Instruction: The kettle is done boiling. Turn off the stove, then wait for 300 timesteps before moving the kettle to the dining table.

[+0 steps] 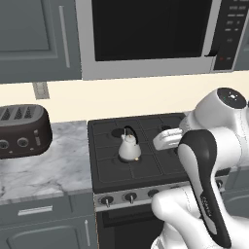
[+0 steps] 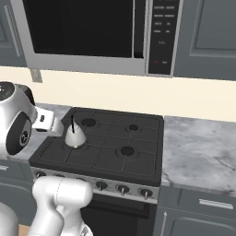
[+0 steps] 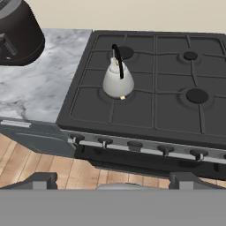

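The small white kettle (image 1: 129,148) (image 2: 74,136) (image 3: 118,81) with a black arched handle stands upright on the front-left burner of the black stove (image 1: 146,170) (image 2: 120,138) (image 3: 154,110). A small gold-coloured tab shows at its base. A row of round knobs (image 1: 130,197) (image 2: 122,188) (image 3: 134,145) lines the steel front strip. My gripper (image 3: 114,183) is open and holds nothing. It hangs high above and in front of the stove's front edge, well apart from kettle and knobs. The dining table is out of view.
A dark toaster (image 1: 22,131) (image 3: 17,35) sits on the marble counter (image 1: 53,165) (image 3: 35,88) left of the stove. More counter (image 2: 198,147) lies to the right. A microwave (image 1: 146,34) (image 2: 92,32) hangs over the cooktop. Wood floor shows below.
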